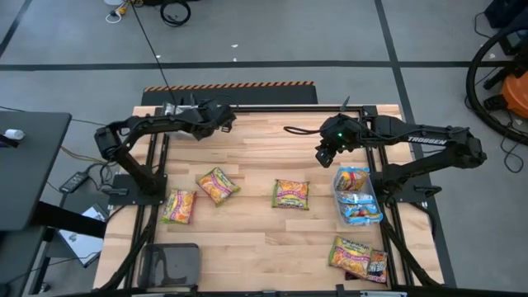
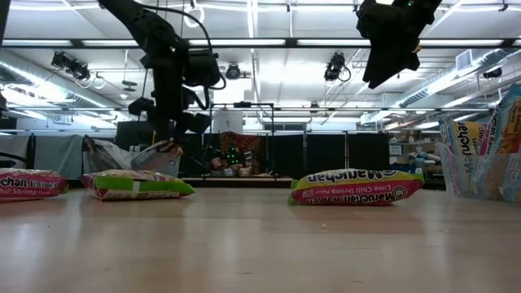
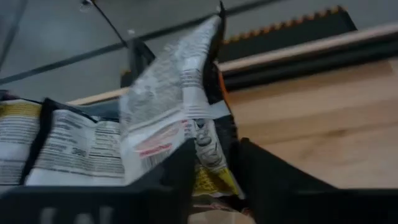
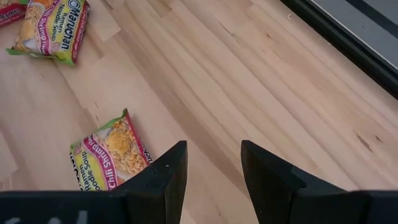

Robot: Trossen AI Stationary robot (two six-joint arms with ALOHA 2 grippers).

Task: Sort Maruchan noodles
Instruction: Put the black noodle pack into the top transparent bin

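At the table's far left, my left gripper (image 1: 213, 115) (image 3: 210, 180) is shut on a dark, silver-backed Maruchan packet (image 3: 180, 93). More dark packets (image 3: 68, 143) (image 1: 175, 109) lie close beside it. My right gripper (image 1: 326, 153) (image 4: 212, 171) hangs open above bare wood at the far right, holding nothing. Three orange-green packets (image 1: 179, 205) (image 1: 217, 185) (image 1: 290, 194) lie flat across the middle of the table. The packet (image 4: 109, 155) below the right fingers lies flat, apart from them. My left gripper pinches the dark packet's lower end (image 3: 208, 163) between its two fingers. The fingers slant downward toward the table's far edge. The packet stands on end above them, its crinkled top edge (image 3: 211, 25) pointing up and leaning toward the neighbouring packets. Whether it rests on anything I cannot tell.
A clear bin (image 1: 367, 216) (image 2: 488, 175) at the right holds upright light-blue packets. Two more packets (image 1: 351, 252) (image 1: 377, 266) lie at the near right corner. A dark rail (image 3: 311, 46) runs along the far edge. Bare wood shows between the packets.
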